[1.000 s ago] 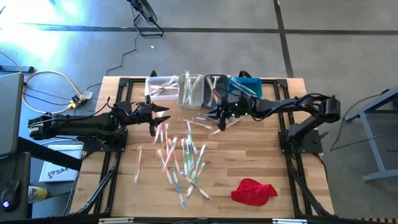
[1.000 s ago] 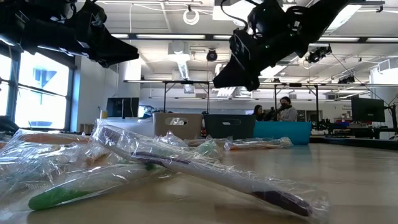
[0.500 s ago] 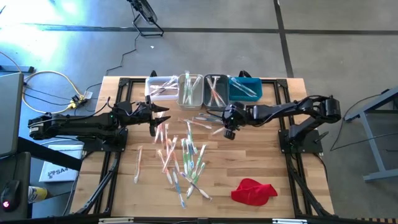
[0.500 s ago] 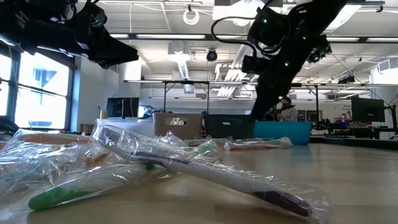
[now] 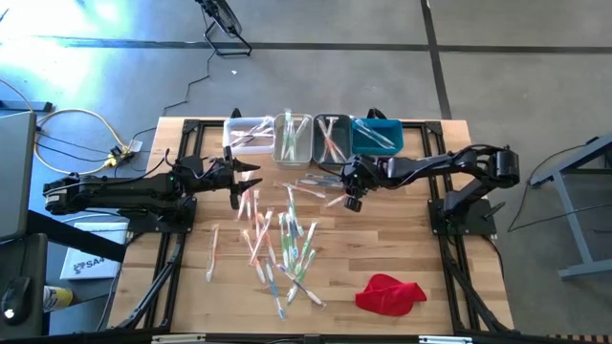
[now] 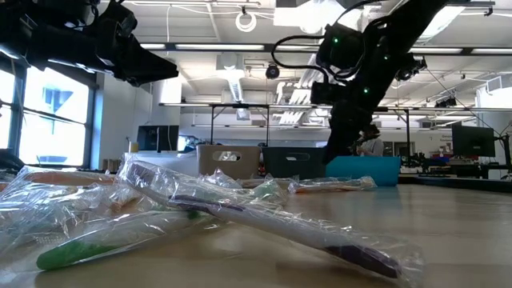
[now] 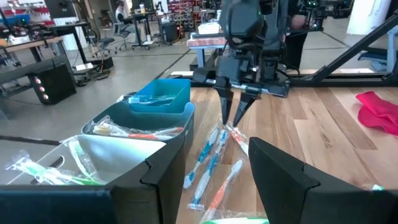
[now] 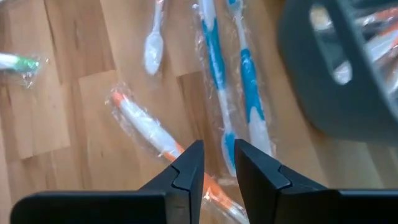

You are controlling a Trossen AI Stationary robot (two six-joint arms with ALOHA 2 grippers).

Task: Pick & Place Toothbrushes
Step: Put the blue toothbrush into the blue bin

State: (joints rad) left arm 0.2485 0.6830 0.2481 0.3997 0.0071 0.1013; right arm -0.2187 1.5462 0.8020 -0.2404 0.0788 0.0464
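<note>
A few toothbrushes [image 5: 287,234] are already lodged in the bins [image 5: 313,137] along the tabletop's [image 5: 421,239] far edge; dozens are left strewn mid-tabletop. The right end effector [image 5: 350,194], nearly closed and empty, has been swung down over an orange-handled toothbrush [image 8: 149,134]. The left end effector [image 5: 245,174] is held unchanged, part-open, empty.
</note>
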